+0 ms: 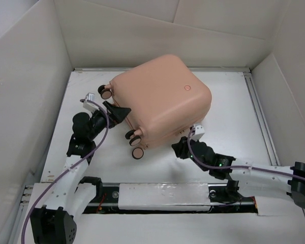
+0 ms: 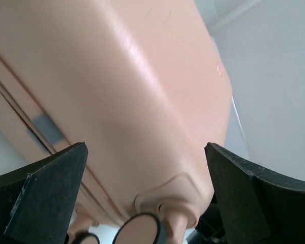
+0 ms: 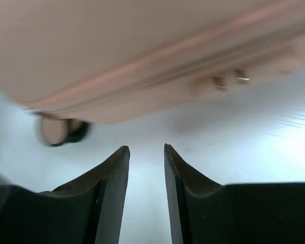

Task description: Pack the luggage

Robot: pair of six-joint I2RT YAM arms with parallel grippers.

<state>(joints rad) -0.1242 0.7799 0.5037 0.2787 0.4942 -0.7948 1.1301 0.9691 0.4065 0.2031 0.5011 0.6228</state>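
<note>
The peach-pink luggage [image 1: 160, 101] lies shut on the white table, its round emblem [image 1: 187, 87] facing up and its wheels [image 1: 137, 152] pointing left and toward me. My left gripper [image 1: 118, 113] stands wide open at the wheel end, between two wheels. In the left wrist view the shell [image 2: 132, 91] fills the frame, a wheel [image 2: 140, 231] sits low between the spread fingers [image 2: 51, 195], and nothing is gripped. My right gripper [image 1: 179, 148] is just off the near edge of the luggage. Its jaws [image 3: 145, 148] stand partly open over bare table, below the seam [image 3: 157, 61].
White cardboard walls [image 1: 30, 91] box the table in on the left, back and right. A metal rail [image 1: 258, 114] runs along the right side. The arm bases and their mounting bar [image 1: 162, 195] sit along the near edge.
</note>
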